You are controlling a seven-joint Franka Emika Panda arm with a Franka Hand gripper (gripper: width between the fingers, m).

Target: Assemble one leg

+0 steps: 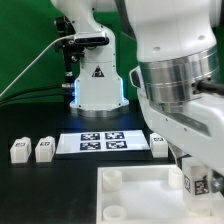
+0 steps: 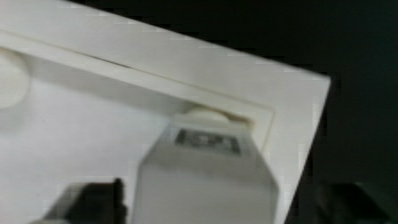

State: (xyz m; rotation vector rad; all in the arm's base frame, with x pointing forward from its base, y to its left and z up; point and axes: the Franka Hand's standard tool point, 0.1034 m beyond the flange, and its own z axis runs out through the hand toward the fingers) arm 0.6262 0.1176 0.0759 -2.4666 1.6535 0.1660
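Note:
My gripper [image 1: 197,176] hangs over the right near corner of the large white tray-like part [image 1: 140,198], open around a white leg [image 1: 199,183] with tag marks. In the wrist view the leg [image 2: 206,165] runs between my dark fingers [image 2: 98,200], and its tagged end points at the round corner socket [image 2: 210,112] of the tray part [image 2: 89,130]. Whether the leg's end touches the socket I cannot tell. Three more legs lie on the black table: two at the exterior view's left [image 1: 18,150] [image 1: 44,149] and one by my arm [image 1: 160,146].
The marker board [image 1: 100,141] lies flat between the loose legs, in front of the robot base [image 1: 97,85]. Another round socket [image 1: 113,179] rises at the tray part's left far corner. My arm's large white link [image 1: 180,70] fills the exterior view's right.

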